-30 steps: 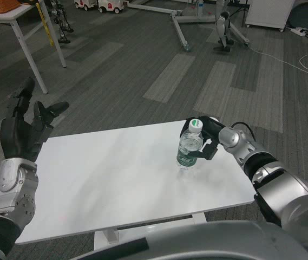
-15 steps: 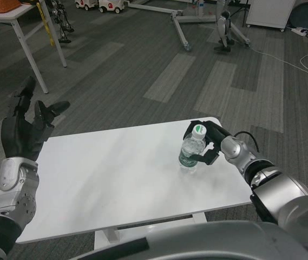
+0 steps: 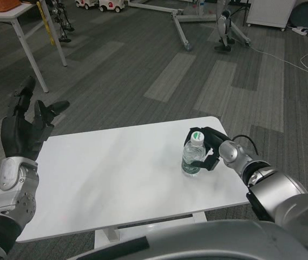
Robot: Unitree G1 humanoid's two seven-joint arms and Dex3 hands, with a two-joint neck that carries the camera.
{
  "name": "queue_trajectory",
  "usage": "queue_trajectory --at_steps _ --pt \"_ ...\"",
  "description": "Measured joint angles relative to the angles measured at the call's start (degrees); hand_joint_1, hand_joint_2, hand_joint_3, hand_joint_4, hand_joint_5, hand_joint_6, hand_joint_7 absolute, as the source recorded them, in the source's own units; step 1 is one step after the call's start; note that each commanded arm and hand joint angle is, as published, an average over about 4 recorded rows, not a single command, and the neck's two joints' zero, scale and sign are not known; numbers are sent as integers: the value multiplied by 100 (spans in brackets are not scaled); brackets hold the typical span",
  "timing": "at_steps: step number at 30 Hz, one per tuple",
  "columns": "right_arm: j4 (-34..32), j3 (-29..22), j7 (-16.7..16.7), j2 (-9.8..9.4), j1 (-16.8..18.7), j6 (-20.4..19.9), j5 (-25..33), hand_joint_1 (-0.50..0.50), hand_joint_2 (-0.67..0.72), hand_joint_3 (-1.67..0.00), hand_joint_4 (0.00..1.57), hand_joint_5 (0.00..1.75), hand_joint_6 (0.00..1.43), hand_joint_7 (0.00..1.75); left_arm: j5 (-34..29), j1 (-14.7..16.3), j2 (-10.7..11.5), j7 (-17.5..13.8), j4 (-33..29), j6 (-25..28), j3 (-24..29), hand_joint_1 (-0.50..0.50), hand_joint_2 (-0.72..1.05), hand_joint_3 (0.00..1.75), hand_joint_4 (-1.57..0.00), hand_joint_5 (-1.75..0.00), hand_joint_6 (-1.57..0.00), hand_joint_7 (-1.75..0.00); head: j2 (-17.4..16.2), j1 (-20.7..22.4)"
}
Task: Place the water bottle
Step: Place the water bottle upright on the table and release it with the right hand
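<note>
While the right hand (image 3: 207, 147) wraps its black fingers around the water bottle (image 3: 193, 154), the bottle stands upright on the white table (image 3: 121, 173), right of the frame's centre and near the table's right edge. The bottle is clear, with a white cap marked in green and a green label band low on its body. Fingers curl over its neck on the far side and another closes in on its lower body, so the hand is clamped on it from the right. The silver right forearm runs from the hand down toward the lower right corner of the frame.

At the left of the frame, the left hand (image 3: 26, 124) is raised beside the table's left edge, holding nothing, its fingers spread apart and pointing upward and away. Its silver forearm drops to the lower left corner.

Beyond the table lies grey carpet in mixed light and dark strips. In the upper left corner stands another white table (image 3: 13, 16) with angled legs. A metal frame (image 3: 189, 21) lies on the floor at the upper middle, and white cables (image 3: 305, 54) trail across the carpet at the upper right.
</note>
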Motion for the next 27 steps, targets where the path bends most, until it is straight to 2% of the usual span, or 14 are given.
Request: queue_trajectory --at_steps 7,10,13,17,20,21,22,23,24,25,26,27 --pt "106 -6 -55 35 -72 -1 -95 -46 -48 -127 148 131 106 154 0 0 0 0 11 0 0 -46 105 79 -71 -72 -26 -21 0 0" --pt "120 -8 -66 43 -77 -1 -99 -46 -48 -127 146 138 98 159 0 0 0 0 14 0 0 -46 105 79 -71 -72 -26 -21 0 0" --pt "122 -14 -70 52 -78 -1 -98 -46 -53 -127 136 150 85 161 0 0 0 0 16 0 0 -46 105 79 -71 -72 -26 -21 0 0" --pt "123 -15 -70 56 -78 -1 -98 -46 -54 -127 113 155 73 161 0 0 0 0 16 0 -1 -46 105 79 -71 -72 -26 -21 0 0" --pt "124 -16 -64 58 -78 -1 -97 -46 -54 -127 74 162 61 161 0 0 0 0 15 0 -1 -46 105 79 -71 -72 -26 -21 0 0" --pt "125 -16 -50 60 -78 -1 -97 -46 -54 -127 49 165 51 159 0 0 0 0 15 0 -1 -46 105 79 -71 -72 -26 -21 0 0" --pt "127 -16 -27 64 -78 0 -96 -46 -54 -127 33 165 44 157 0 0 0 0 15 0 -1 -46 105 79 -71 -72 -26 -21 0 0" --pt "128 -17 8 68 -78 0 -94 -46 -54 -127 16 162 34 155 0 0 -1 0 15 0 -1 -46 105 79 -71 -72 -26 -21 3 -3" --pt "129 -19 48 71 -79 1 -93 -46 -54 -127 3 145 24 154 0 0 -1 0 15 0 -1 -46 105 79 -71 -72 -26 -21 7 -6" --pt "130 -22 98 73 -80 5 -90 -46 -54 -127 1 128 19 154 0 0 -1 0 15 0 -1 -46 105 79 -71 -72 -26 -21 10 -9" --pt "132 -26 151 75 -83 14 -87 -46 -54 -129 0 104 13 154 0 0 -1 0 15 0 0 -46 105 79 -71 -72 -26 -21 13 -12" --pt "133 -28 197 75 -85 23 -85 -46 -54 -131 0 73 9 154 0 0 -1 0 15 0 0 -46 105 79 -71 -72 -26 -21 13 -12"
